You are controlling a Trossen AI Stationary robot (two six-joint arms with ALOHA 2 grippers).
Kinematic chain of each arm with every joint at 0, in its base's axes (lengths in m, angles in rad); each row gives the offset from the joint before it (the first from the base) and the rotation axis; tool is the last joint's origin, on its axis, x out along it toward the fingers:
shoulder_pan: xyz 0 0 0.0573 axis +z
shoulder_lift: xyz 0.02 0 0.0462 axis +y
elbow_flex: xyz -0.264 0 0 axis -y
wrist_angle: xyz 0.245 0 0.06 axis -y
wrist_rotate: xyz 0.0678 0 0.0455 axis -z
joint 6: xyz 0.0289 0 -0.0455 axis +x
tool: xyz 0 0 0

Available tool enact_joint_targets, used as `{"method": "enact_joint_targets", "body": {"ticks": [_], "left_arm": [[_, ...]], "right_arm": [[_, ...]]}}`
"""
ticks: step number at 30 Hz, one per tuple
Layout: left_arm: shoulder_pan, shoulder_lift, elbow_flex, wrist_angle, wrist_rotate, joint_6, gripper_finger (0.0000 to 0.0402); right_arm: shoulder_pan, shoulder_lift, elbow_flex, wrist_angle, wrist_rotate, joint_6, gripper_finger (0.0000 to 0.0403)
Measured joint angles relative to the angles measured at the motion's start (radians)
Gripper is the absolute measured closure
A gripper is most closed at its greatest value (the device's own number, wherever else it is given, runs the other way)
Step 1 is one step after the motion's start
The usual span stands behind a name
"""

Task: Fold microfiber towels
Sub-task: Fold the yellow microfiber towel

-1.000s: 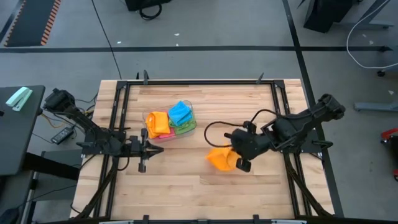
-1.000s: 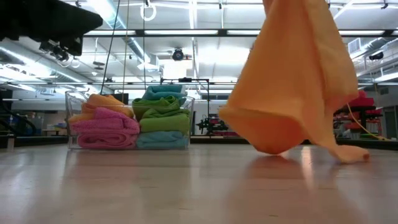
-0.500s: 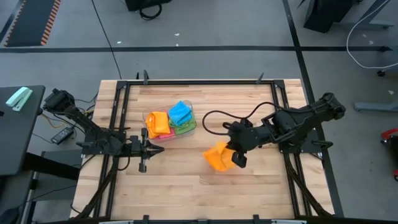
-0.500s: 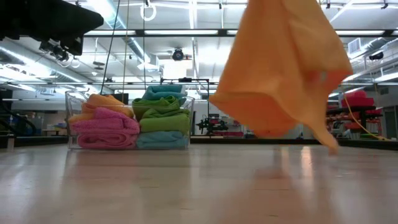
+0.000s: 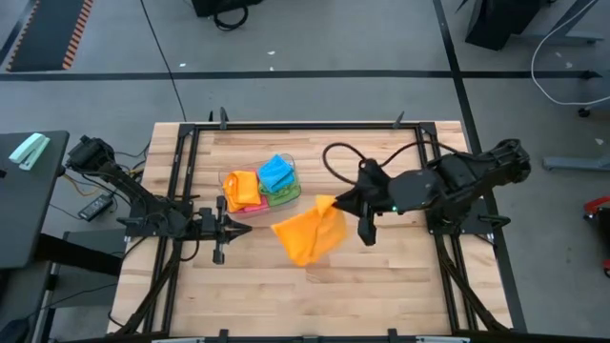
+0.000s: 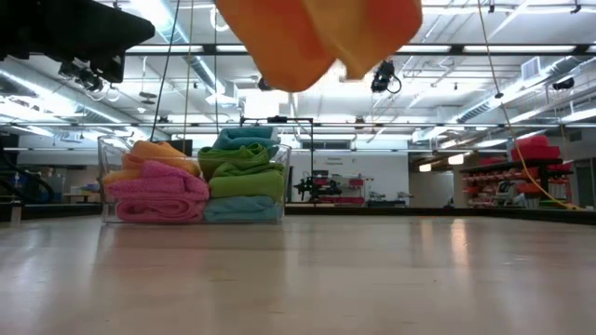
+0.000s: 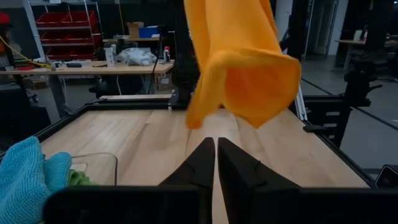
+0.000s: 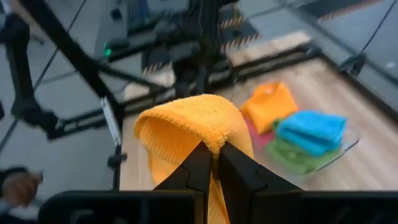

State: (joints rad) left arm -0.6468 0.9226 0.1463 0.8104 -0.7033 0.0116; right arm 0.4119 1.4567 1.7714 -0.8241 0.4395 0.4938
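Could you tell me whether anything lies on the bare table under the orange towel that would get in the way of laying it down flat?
Nothing visible does. The right gripper holds the orange towel in the air above bare wood. The clear tub of towels stands apart, toward the left gripper, which waits shut beside it.

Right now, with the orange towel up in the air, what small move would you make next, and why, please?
Probably lower the right gripper, shut on the orange towel, toward the bare wood of the table. The towel hangs bunched and clear of the surface, so it cannot be folded until laid flat. The left gripper waits shut beside the tub.
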Motion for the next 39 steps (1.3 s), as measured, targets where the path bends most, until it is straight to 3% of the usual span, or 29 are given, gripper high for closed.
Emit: {"method": "enact_joint_targets", "body": {"ticks": [9, 18, 24, 29, 39], "left_arm": [[0.000, 0.000, 0.000, 0.000, 0.000, 0.000, 0.0368], [0.000, 0.000, 0.000, 0.000, 0.000, 0.000, 0.0378], [0.000, 0.000, 0.000, 0.000, 0.000, 0.000, 0.0368], [0.000, 0.000, 0.000, 0.000, 0.000, 0.000, 0.0368], [0.000, 0.000, 0.000, 0.000, 0.000, 0.000, 0.0377]], "right_arm": [[0.000, 0.009, -0.016, -0.056, 0.007, 0.028, 0.0365], [-0.013, 0.010, -0.136, -0.141, 0.003, 0.168, 0.0365], [-0.039, 0.008, -0.141, -0.214, 0.002, 0.130, 0.0363], [-0.054, 0.009, -0.205, -0.233, 0.003, 0.150, 0.0341], [-0.056, 0.010, -0.422, -0.066, -0.151, 0.173, 0.0276]]}}
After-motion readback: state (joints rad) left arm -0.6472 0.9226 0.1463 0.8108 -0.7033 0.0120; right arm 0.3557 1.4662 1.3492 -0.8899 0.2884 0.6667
